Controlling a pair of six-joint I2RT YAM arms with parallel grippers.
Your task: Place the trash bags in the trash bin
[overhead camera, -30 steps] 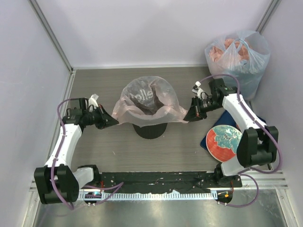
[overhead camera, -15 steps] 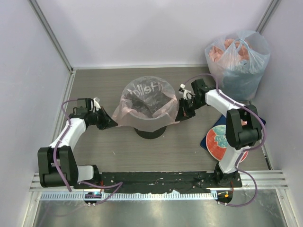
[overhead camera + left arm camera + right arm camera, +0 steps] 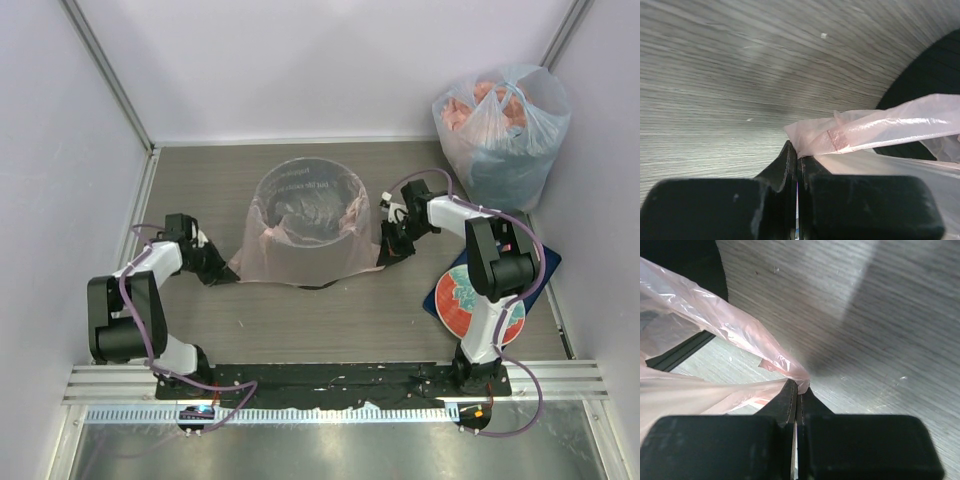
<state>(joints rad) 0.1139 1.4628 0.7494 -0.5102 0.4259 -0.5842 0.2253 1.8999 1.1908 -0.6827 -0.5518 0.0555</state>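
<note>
Where the pale pink trash bag (image 3: 300,255) is draped over the black trash bin (image 3: 932,67) at mid-table, its mouth rings the rim and its skirt hangs down the sides almost to the wood-grain table (image 3: 200,180). Left gripper (image 3: 214,272): low at the bag's left hem, fingers pressed together on a pinch of pink film. Right gripper (image 3: 386,256): low at the right hem, likewise clamped on a fold of the bag. Bin base: mostly hidden, seemingly a dark sliver under the front hem. Far right corner: bulging clear-bluish bag (image 3: 505,115). Near right: red and teal disc (image 3: 478,305)
</note>
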